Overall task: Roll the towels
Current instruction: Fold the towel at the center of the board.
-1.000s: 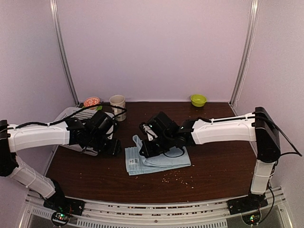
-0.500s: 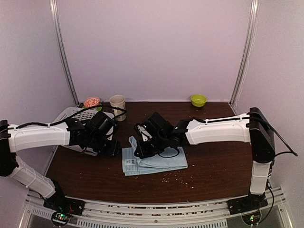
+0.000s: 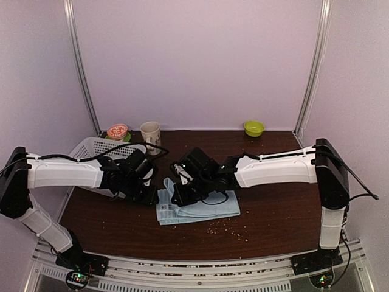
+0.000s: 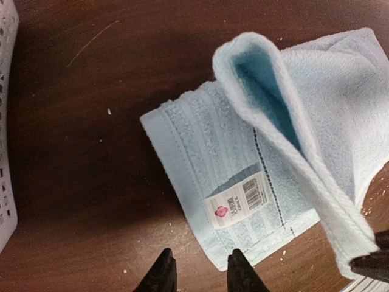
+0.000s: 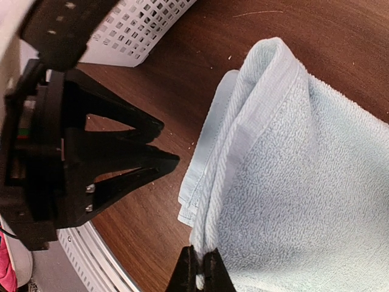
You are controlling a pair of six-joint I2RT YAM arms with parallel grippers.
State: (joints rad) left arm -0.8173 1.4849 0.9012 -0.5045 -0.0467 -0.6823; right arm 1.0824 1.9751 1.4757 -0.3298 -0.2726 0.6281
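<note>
— The towel (image 3: 206, 212)?
— Light blue terry, folded, middle of the table (image 3: 279, 210); one edge lifted, label (image 4: 238, 198) showing.
— Claws?
— Right gripper (image 5: 200, 260) pinches that edge. Left gripper (image 4: 199, 258) parted, empty, by the corner.

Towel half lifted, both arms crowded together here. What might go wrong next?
The right tool pinches only the thin folded edge of the light blue towel, which may slip out. The left tool, jaws narrowly apart, sits at the towel's labelled corner and might catch one layer or miss. The tools are close enough to bump.
</note>
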